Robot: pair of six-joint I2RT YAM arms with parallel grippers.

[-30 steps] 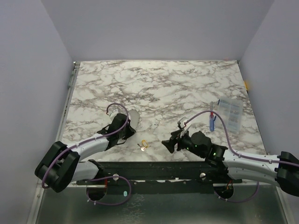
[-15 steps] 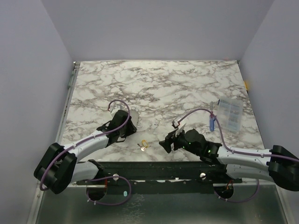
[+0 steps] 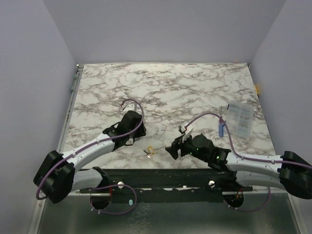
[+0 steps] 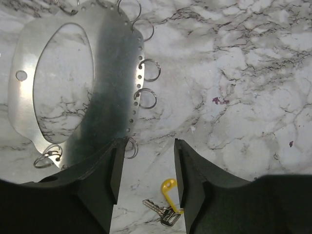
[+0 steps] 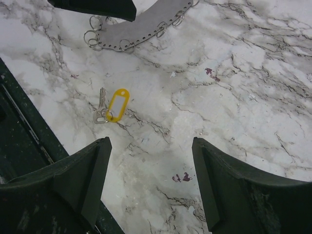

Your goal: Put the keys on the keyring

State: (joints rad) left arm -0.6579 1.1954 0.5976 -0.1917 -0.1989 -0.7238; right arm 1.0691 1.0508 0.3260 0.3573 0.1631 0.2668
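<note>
Two grippers: we see the left gripper (image 4: 147, 144) and the right gripper (image 5: 149, 144) both released, with nothing between the fingers of either.
Task piece: one small silvery key (image 4: 165, 215) lies flat on the marble table (image 3: 195, 87), joined to a yellow tag (image 4: 168, 187).
Its place from above: the key sits close to the table's near edge, between the two arms, at 4 o'clock from the left gripper and 9 o'clock from the right gripper.
Rings: several thin silvery keyrings (image 4: 159, 73) hang from small holes along the rim of a grey metal plate (image 4: 112, 73). All of them lie apart from the key.
Plate: it is a flat sheet with a large oval cut-out, lying on the marble. From above we find it mostly hidden under the left arm.
Left wrist view: the jaws stand partly apart. The plate fills 10 o'clock, and the key lies at 6 o'clock in the gap between the fingers, untouched.
Right wrist view: the jaws stand wide apart over bare marble, with the key at 10 o'clock and the plate's edge at 12 o'clock.
Link of key and tag: probably a tiny ring, though it is too small for us to be sure.
Far right of the table: a blue-and-red stick (image 3: 221, 127) lies just beside a clear plastic box (image 3: 240, 118), at 3 o'clock and well apart from the key.
</note>
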